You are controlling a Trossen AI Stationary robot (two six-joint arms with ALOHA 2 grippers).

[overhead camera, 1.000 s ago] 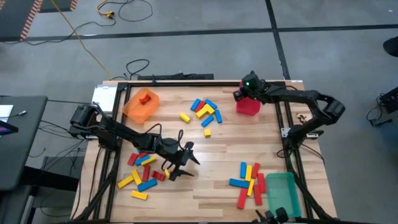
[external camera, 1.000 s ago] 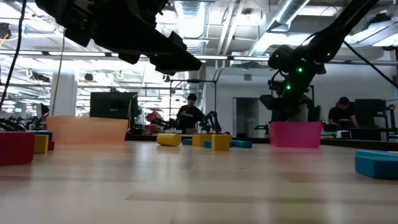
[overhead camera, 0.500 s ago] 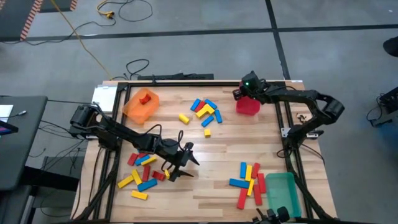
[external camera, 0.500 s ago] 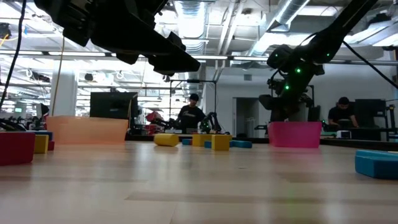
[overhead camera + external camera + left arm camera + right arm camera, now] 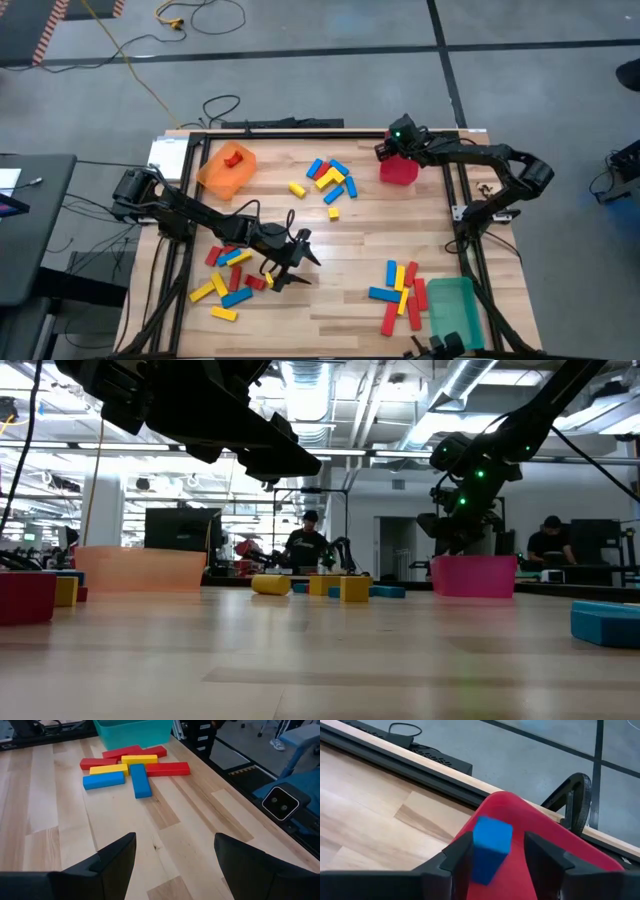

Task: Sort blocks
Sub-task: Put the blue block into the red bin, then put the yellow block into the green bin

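Blue block (image 5: 490, 849) btwn right pincer (image 5: 495, 857) fingers

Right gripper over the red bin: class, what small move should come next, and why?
Probably finish opening and let go. The right gripper hangs above the red bin with a blue block between its parting fingers, so the block should drop in.

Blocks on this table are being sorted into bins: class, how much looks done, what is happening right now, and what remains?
Done: one red block lies in the orange bin. In hand: the right hand is over the red bin with a blue block between its fingers. Left: most of it; loose blocks lie in three clusters, middle, left and by the green bin. The left hand is open and empty.
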